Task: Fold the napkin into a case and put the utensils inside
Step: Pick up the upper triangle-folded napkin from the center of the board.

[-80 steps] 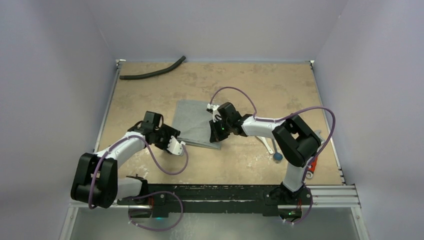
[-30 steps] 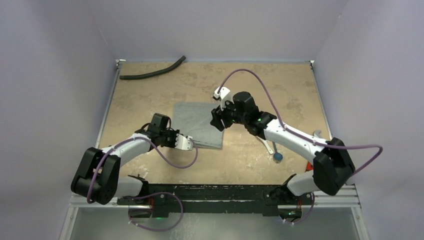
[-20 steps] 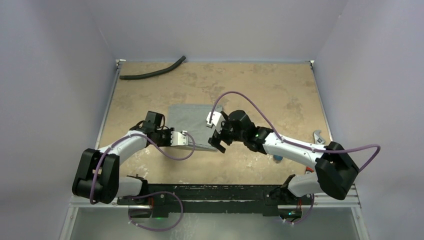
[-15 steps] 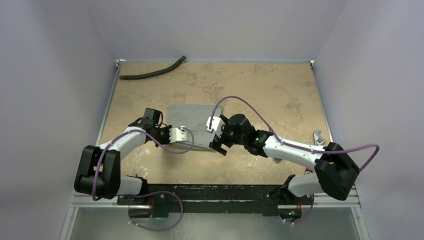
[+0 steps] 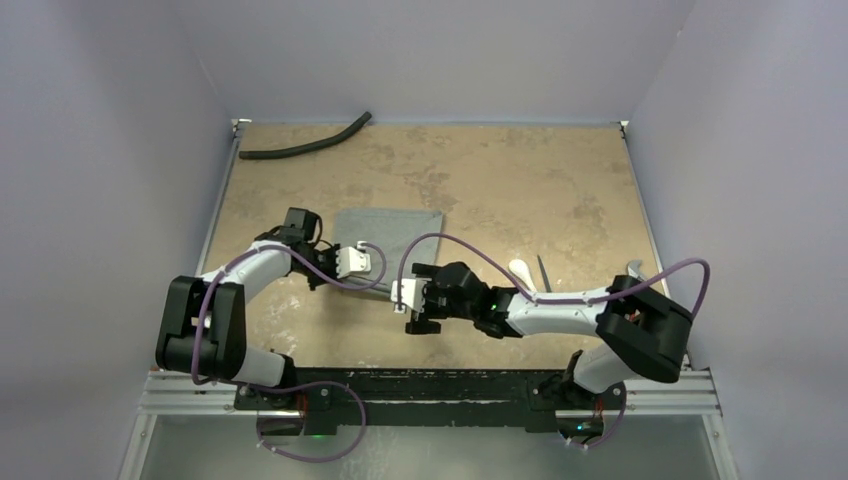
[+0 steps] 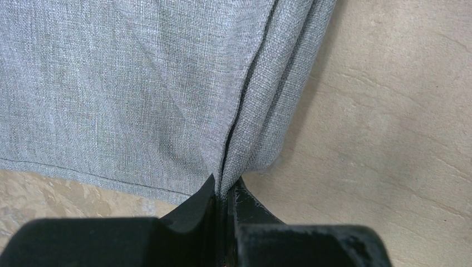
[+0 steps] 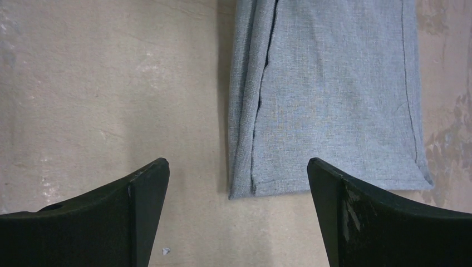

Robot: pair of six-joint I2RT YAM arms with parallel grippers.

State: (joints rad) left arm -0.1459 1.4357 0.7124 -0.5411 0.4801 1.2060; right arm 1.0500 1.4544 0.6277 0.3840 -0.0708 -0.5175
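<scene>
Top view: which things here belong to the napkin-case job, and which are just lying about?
Job: napkin, white spoon, thin dark stick utensil.
Lying about: black hose, metal wrench.

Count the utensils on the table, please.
2: the white spoon and the thin dark stick lie side by side, right of the napkin; the right arm partly hides both.

Overhead camera looks down on the whole surface (image 5: 560,180) from its near edge. Each wrist camera looks closely past its own jaws; all three views share the folded napkin (image 5: 398,230) ahead of the jaws.
</scene>
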